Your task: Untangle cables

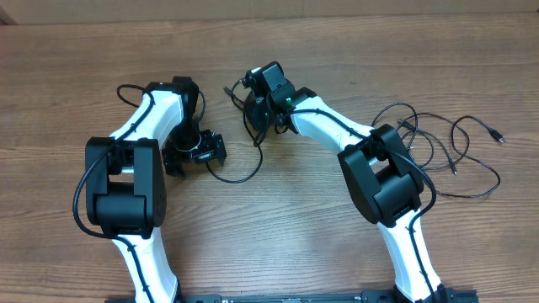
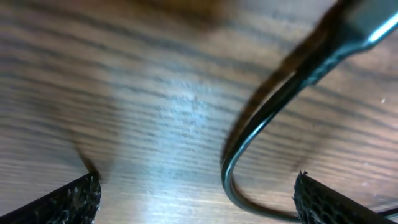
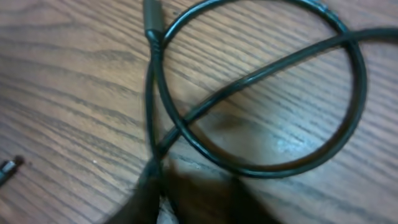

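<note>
Thin black cables lie in two places. One cable [image 1: 238, 176] runs in a loop from my left gripper [image 1: 195, 151] toward my right gripper [image 1: 259, 114]. In the left wrist view the left gripper [image 2: 199, 202] is open and low over the table, with a bend of this cable [image 2: 249, 149] lying between its fingers, nearer the right one. In the right wrist view a cable loop [image 3: 261, 93] crosses itself on the wood. Its strands run down into the blurred dark fingers of my right gripper [image 3: 186, 199], which is still closing on them.
A loose tangle of more black cables [image 1: 442, 151] lies at the right, behind my right arm's elbow, with a plug end [image 1: 498, 135] at the far right. A small silvery plug tip [image 3: 6, 169] lies at the left edge of the right wrist view. The table is wood.
</note>
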`<action>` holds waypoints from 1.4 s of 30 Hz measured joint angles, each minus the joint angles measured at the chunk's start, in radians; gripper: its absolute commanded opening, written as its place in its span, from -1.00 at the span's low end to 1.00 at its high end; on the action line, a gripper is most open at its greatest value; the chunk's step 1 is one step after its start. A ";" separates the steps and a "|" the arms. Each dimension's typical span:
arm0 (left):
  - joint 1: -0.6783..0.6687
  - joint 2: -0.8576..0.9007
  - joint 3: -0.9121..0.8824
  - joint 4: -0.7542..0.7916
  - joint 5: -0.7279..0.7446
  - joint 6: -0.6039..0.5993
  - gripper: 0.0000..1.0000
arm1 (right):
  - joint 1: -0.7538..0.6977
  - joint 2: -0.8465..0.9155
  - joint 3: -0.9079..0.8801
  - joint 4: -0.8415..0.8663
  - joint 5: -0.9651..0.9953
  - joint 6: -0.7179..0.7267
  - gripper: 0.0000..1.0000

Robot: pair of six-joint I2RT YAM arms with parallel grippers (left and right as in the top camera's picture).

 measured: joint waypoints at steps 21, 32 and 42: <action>0.000 -0.021 0.007 0.320 -0.058 0.000 0.99 | 0.005 -0.028 0.021 -0.167 0.004 0.142 -0.35; 0.000 -0.021 0.007 0.330 -0.058 0.001 0.99 | 0.052 -0.041 -0.032 -0.069 0.091 0.178 -0.38; 0.000 -0.021 0.007 0.331 -0.058 0.001 0.99 | 0.141 -0.042 -0.037 -0.086 0.240 0.191 -0.35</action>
